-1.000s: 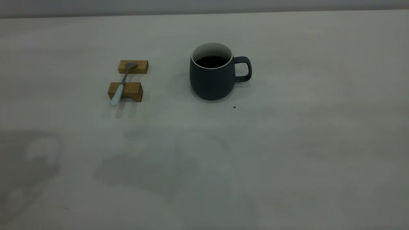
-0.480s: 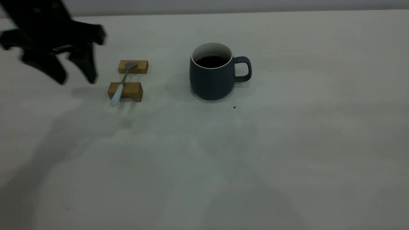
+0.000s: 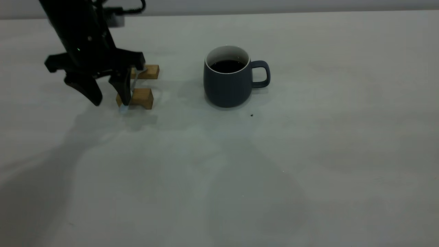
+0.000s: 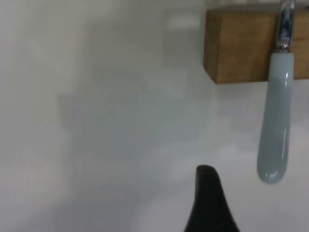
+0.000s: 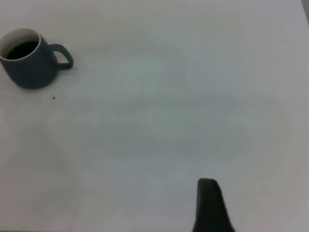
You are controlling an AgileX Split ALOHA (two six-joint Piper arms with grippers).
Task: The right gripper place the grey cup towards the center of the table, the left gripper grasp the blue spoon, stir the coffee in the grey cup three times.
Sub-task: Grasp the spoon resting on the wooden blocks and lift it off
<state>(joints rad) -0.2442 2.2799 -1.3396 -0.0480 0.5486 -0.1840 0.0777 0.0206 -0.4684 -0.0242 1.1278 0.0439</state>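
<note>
We see the table (image 3: pixel 308 154) carrying the grey cup (image 3: pixel 226 87) near its centre, upright, its handle turned away from the spoon side, and the coffee (image 3: pixel 227 66) dark inside; by our reading the placing step is done, so the right gripper (image 5: pixel 210 208) sits well back from the cup, its fingers spread wide. The left gripper (image 3: pixel 109 94) hangs with fingers wide beside the wooden blocks (image 3: pixel 140 97), which prop the blue spoon (image 4: pixel 276 121) off the surface, leaving the handle overhanging and free for a pinch.
</note>
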